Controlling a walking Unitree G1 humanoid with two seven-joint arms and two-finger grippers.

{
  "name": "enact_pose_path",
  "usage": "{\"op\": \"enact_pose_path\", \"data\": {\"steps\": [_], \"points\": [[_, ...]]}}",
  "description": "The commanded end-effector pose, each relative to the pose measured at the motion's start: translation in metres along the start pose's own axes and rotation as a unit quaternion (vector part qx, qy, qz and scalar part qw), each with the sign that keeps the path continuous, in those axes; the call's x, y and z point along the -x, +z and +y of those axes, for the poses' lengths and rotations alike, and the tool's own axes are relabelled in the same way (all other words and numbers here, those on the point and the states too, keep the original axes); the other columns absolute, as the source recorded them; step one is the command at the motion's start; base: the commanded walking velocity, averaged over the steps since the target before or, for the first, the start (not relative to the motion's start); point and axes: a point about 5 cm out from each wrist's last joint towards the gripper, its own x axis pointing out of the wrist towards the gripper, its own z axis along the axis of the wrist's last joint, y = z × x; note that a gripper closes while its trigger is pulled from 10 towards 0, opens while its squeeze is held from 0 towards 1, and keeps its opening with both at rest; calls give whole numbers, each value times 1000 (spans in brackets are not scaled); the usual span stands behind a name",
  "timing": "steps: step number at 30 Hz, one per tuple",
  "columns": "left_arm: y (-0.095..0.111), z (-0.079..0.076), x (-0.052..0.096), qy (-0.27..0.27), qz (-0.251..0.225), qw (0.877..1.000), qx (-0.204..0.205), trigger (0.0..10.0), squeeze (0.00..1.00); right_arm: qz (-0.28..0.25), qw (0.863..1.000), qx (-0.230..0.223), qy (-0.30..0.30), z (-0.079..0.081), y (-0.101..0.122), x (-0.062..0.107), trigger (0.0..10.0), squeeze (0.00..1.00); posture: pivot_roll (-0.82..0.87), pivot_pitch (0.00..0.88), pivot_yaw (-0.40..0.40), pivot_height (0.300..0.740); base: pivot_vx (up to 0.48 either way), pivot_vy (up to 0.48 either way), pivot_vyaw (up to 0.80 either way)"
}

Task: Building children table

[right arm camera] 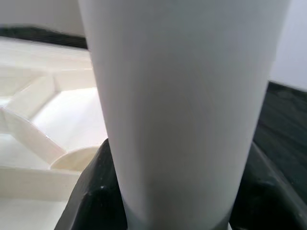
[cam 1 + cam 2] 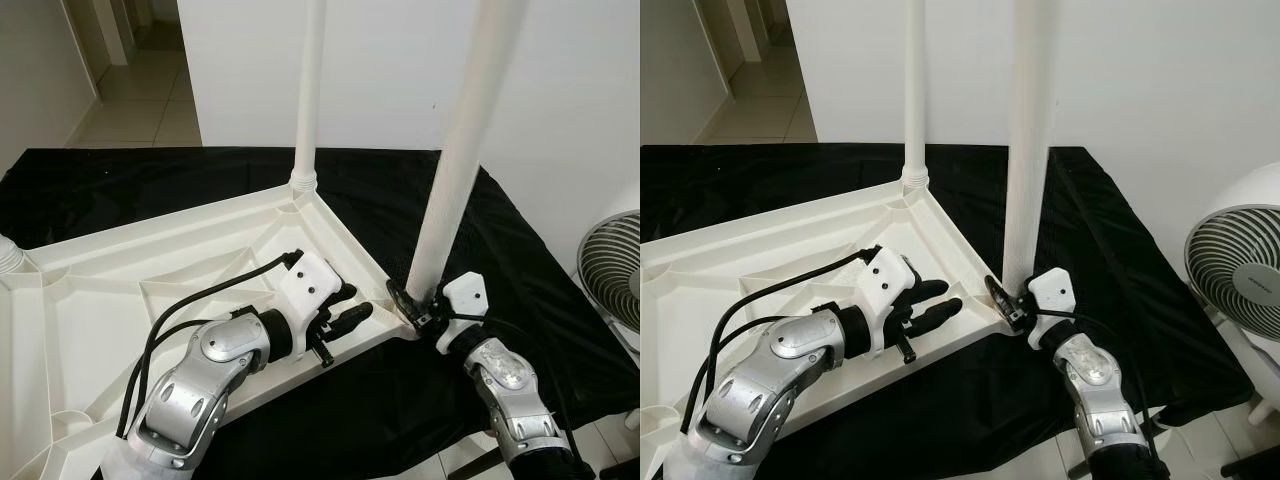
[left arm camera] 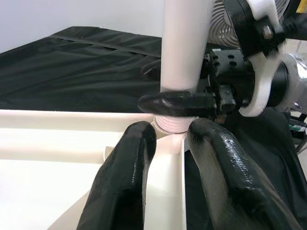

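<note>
We see the right gripper (image 2: 412, 300) clenched around the base of the near table leg (image 2: 458, 160), right at the near corner of the upturned tabletop (image 2: 90, 300); the leg stands up, tilted slightly. Left gripper (image 2: 345, 305) hovers above the tabletop's near rim beside that corner, its fingers (image 3: 127, 177) a little apart, grasping nothing, tips just short of the leg base. Tabletop rests underside-up on a black cloth (image 2: 500, 260). Further back a second leg (image 2: 308, 90) stands upright in the far corner socket. Fan (image 2: 1240, 270) at right on the floor, white wall (image 2: 400, 70) behind.
</note>
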Motion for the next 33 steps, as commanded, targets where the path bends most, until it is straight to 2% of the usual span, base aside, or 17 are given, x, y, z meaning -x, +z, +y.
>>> {"op": "enact_pose_path", "data": {"steps": [1, 9, 27, 33], "points": [[3, 2, 0, 12, -1, 1000, -3, 10000, 0, 129, 988, -77, -25, -2, -49, 23, 10000, 0, 45, 85, 4, 740, 0, 0, 0], [4, 2, 0, 13, -2, 1000, -5, 10000, 0, 151, 982, -111, -34, -10, -54, 23, 10000, 0, 48, 81, 1, 740, 0, 0, 0], [4, 0, 0, 14, -2, 1000, -6, 10000, 0, 191, 969, -151, -51, -12, -68, 24, 10000, 0, 56, 68, -17, 740, 0, 0, 0], [3, -1, -1, 15, -3, 1000, -4, 10000, 0, 190, 961, -190, -66, -12, -71, 26, 10000, 0, 55, 60, -25, 740, 0, 0, 0]]}}
